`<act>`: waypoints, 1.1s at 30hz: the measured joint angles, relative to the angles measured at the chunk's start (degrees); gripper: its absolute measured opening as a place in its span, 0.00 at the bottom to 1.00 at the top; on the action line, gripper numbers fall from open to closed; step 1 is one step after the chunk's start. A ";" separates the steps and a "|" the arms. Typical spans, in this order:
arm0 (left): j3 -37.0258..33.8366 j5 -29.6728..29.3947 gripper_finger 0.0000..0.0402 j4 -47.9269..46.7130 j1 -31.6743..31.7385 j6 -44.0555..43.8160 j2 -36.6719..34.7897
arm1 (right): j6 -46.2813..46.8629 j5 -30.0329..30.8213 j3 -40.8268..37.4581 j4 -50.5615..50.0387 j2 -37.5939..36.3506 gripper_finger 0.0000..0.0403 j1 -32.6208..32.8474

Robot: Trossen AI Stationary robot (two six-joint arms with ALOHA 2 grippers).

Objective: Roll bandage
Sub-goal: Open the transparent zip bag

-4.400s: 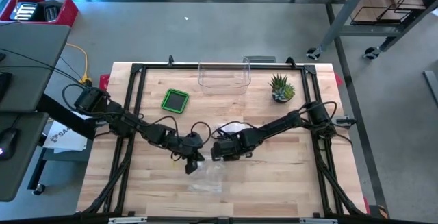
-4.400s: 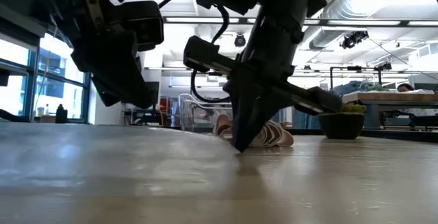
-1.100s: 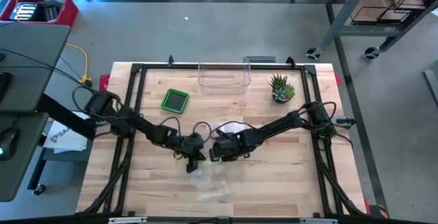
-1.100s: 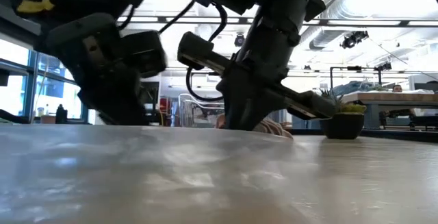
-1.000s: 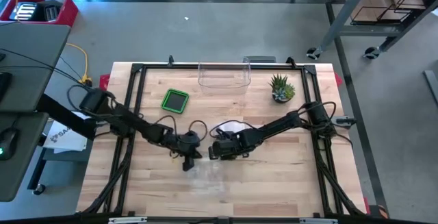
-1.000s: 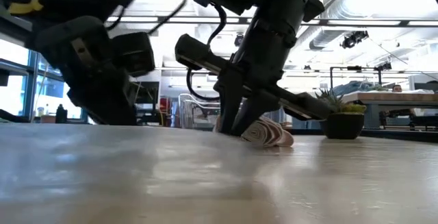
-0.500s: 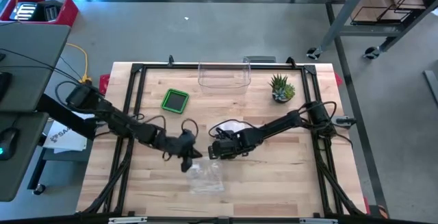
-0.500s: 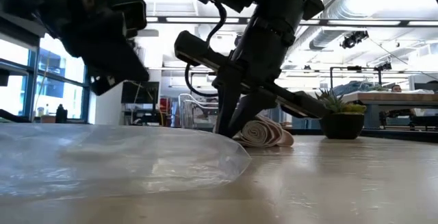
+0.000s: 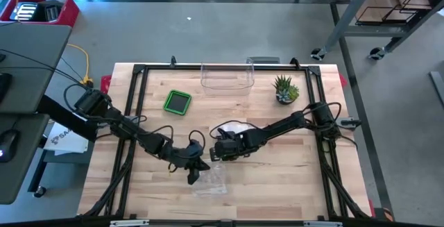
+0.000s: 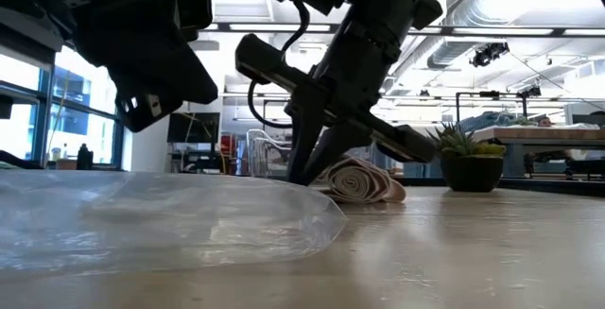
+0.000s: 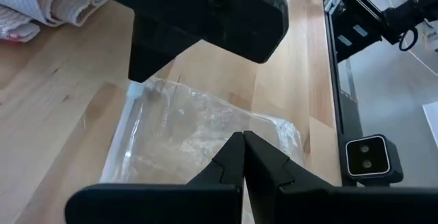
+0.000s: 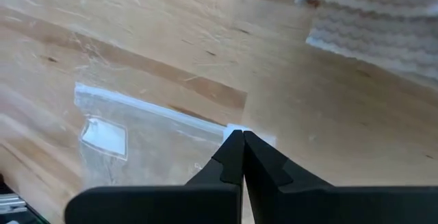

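A loosely rolled beige bandage [image 10: 364,182] lies on the wooden table just behind the middle, and shows as a white heap [image 9: 234,128] from above. A clear plastic bag [image 9: 214,178] lies flat nearer the front edge. My right gripper [image 12: 239,142] is shut, its tips at the bag's far corner. My left gripper [image 11: 241,142] is shut too. It hangs above the bag's left part [image 9: 192,178], clear of the table, with nothing between its fingers. My right gripper stands with its shut fingertips on the bag's far corner [image 12: 231,129], beside the bag's top strip. The fingers come slanting down from the far right. The bag lies flat on the table under them.
A green-rimmed square dish [image 9: 178,102], a clear plastic bin [image 9: 227,76] and a small potted plant [image 9: 285,90] stand along the far side. Black frame rails [image 9: 136,95] run along the table's edges. Bare wood lies to the right of the bag.
My left gripper has risen off the table and gone toward the near edge, rolling a little, still shut. In the low view the bag now lies flat with its edge in plain sight. My right gripper has shifted and turned a little.
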 joint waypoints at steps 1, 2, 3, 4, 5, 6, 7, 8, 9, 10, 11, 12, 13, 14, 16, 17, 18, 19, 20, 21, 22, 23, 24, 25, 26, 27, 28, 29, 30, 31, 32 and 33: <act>0.00 0.00 0.00 0.02 0.00 -0.07 0.00 | -0.02 0.02 0.02 0.06 0.00 0.00 0.00; 0.00 0.00 0.00 0.00 0.00 -0.14 0.00 | 0.00 -0.04 0.02 0.06 0.00 0.00 0.00; 0.00 0.00 0.00 -0.02 0.00 -0.14 0.00 | -0.02 -0.24 0.02 0.04 0.00 0.00 0.00; -0.02 0.00 0.00 0.00 0.00 -0.14 0.00 | -0.02 -0.38 0.02 0.06 0.00 0.00 0.01; -0.02 0.00 0.00 0.10 -0.01 -0.22 0.00 | -0.02 -0.40 0.02 0.06 0.00 0.00 0.15; -0.02 0.00 0.00 0.31 -0.02 -0.36 0.00 | -0.02 -0.40 0.02 0.06 0.00 0.00 0.15; -0.02 0.02 0.00 0.42 -0.02 -0.43 0.00 | -0.02 -0.40 0.02 0.04 0.00 0.00 0.15; -0.02 0.02 0.00 0.40 -0.02 -0.44 0.00 | -0.02 -0.40 0.02 0.05 0.00 0.00 0.16; -0.02 0.11 0.00 0.39 -0.06 -0.46 0.00 | -0.02 -0.40 0.02 0.04 -0.02 0.00 0.17; -0.02 0.51 0.00 0.39 -0.16 -0.45 0.00 | -0.16 -0.40 0.02 -0.02 -0.23 0.00 0.17; -0.02 1.06 0.00 0.39 -0.22 -0.45 0.00 | -0.70 -0.29 0.02 -0.22 -0.43 0.00 0.17; -0.02 1.32 0.00 0.35 -0.42 -0.48 0.00 | -1.21 -0.15 0.05 -0.32 -0.70 0.00 0.17; -0.02 1.38 0.00 0.35 -0.72 -0.49 0.00 | -1.48 -0.04 0.09 -0.89 -1.23 0.00 0.17; -0.02 1.38 0.00 0.31 -1.03 -0.52 -0.11 | -1.63 0.26 0.09 -1.73 -1.58 0.00 0.17; -0.03 1.38 0.00 0.16 -1.58 -1.00 -0.45 | -2.30 1.04 0.09 -3.05 -2.42 0.00 0.17; -0.04 1.29 0.00 -0.09 -1.78 -1.55 -0.82 | -2.63 1.76 0.09 -3.93 -2.61 0.00 0.17; -0.07 0.83 0.00 -0.36 -2.05 -1.94 -1.19 | -2.93 2.20 0.09 -4.48 -3.13 0.00 0.17; -0.07 0.09 0.00 -0.39 -2.31 -2.12 -1.60 | -3.04 2.71 0.09 -5.08 -3.40 0.00 0.17; -0.07 -0.99 0.00 -0.82 -2.54 -2.54 -2.09 | -3.29 2.86 0.10 -5.17 -3.65 0.00 0.16; -0.07 -2.28 0.00 -0.85 -2.84 -3.05 -2.58 | -3.80 2.85 0.11 -5.17 -4.02 0.00 0.13; -0.07 -3.40 0.00 -0.86 -3.03 -3.74 -2.99 | -4.71 2.83 0.11 -5.30 -4.22 0.00 0.11; -0.07 -4.34 0.00 -0.79 -3.17 -4.84 -3.23 | -5.52 2.78 0.11 -5.22 -4.57 0.00 0.11; -0.03 -4.82 0.00 -0.30 -3.17 -5.92 -3.24 | -6.40 2.71 0.11 -5.80 -5.21 0.00 0.13; -0.02 -5.07 0.00 -0.31 -3.19 -6.95 -3.16 | -7.01 2.75 0.11 -6.42 -5.74 0.00 0.13; -0.02 -5.49 0.00 -0.37 -3.19 -7.87 -2.80 | -7.99 2.81 0.11 -6.95 -6.66 0.00 0.32; 0.07 -6.22 0.00 -0.26 -3.19 -8.69 -2.12 | -9.20 2.94 0.11 -7.67 -7.28 0.00 0.52; 0.21 -7.09 0.00 -0.95 -3.17 -9.49 -1.27 | -10.38 3.04 0.11 -8.01 -7.93 0.00 0.69; 0.58 -7.77 0.00 -1.81 -3.04 -9.94 -0.30 | -11.72 2.66 0.11 -8.57 -8.32 0.00 0.90; 1.25 -7.89 0.00 -2.85 -2.86 -10.07 0.87 | -13.23 1.56 0.11 -8.89 -8.41 0.00 0.98; 2.17 -7.91 0.00 -3.53 -2.66 -10.28 2.14 | -15.12 0.08 0.11 -8.52 -8.47 0.00 1.12; 3.18 -7.86 0.00 -3.76 -2.59 -10.83 3.30 | -17.48 -1.72 0.03 -8.28 -8.48 0.00 1.26; 4.13 -7.95 0.00 -3.78 -2.73 -11.29 4.58 | -19.71 -3.35 0.00 -7.89 -8.48 0.00 1.40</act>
